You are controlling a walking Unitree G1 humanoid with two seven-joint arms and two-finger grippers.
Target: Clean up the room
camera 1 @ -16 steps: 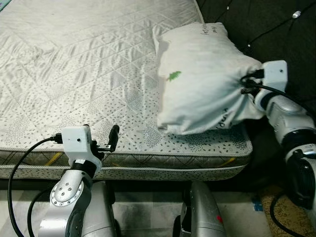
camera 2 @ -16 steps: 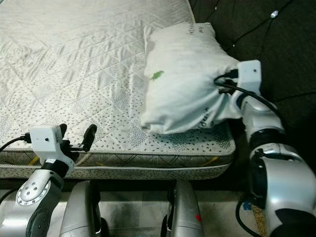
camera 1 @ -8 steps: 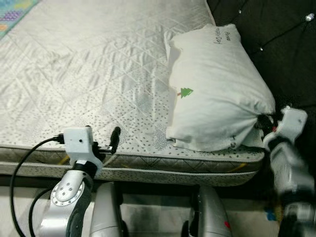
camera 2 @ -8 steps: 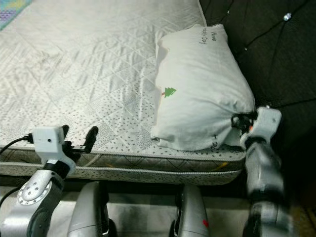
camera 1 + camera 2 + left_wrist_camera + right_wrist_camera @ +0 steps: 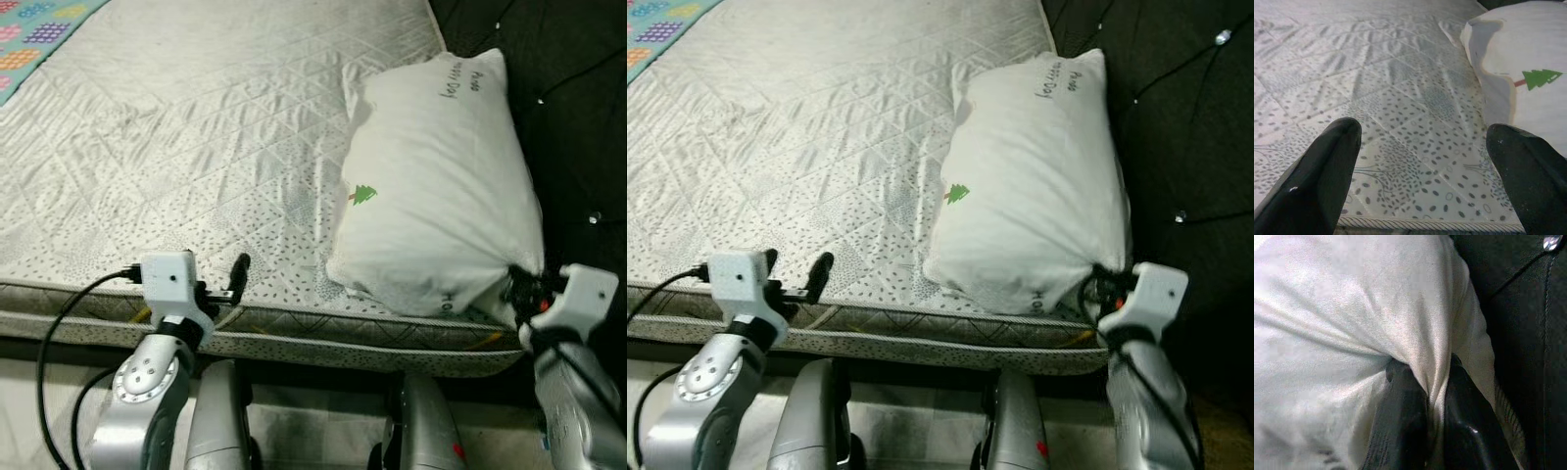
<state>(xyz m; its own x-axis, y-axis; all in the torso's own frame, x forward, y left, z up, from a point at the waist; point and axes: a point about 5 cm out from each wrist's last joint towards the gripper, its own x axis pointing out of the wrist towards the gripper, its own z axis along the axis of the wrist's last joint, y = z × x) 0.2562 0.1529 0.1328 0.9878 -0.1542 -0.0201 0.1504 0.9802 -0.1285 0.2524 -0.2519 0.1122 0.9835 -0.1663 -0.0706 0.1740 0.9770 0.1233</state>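
White pillow (image 5: 441, 186) lies on the right side of the mattress (image 5: 196, 127), hard against the dark tufted headboard (image 5: 578, 108). Its long axis runs from the near mattress edge away toward the far end, roughly parallel to the headboard. Small green tree print (image 5: 363, 195) on the side facing the open mattress; dark lettering near the far end, too small to read in full. The near end of the pillow sits at the mattress's front edge, its near right corner drawn into a bunched fold.

Right gripper (image 5: 1425, 396) is clamped on that bunched corner: in the right wrist view the two black fingers (image 5: 1400, 431) sit nearly together with a tight ridge of white fabric pinched between them. In the head views the gripper (image 5: 521, 291) is at the pillow's near right corner, just over the mattress edge, with its white wrist camera housing (image 5: 585, 297) behind it.

Left gripper (image 5: 1422, 171) is spread wide and holds nothing; its fingers (image 5: 1327, 171) hover well above the dotted, quilted mattress surface near the front piping. In the head views it (image 5: 230, 282) sits at the near edge of the mattress, left of the pillow and apart from it.

Patterned play mat (image 5: 39, 29) shows at the far left corner, beyond the mattress. Pale floor (image 5: 313, 431) below the bed frame.
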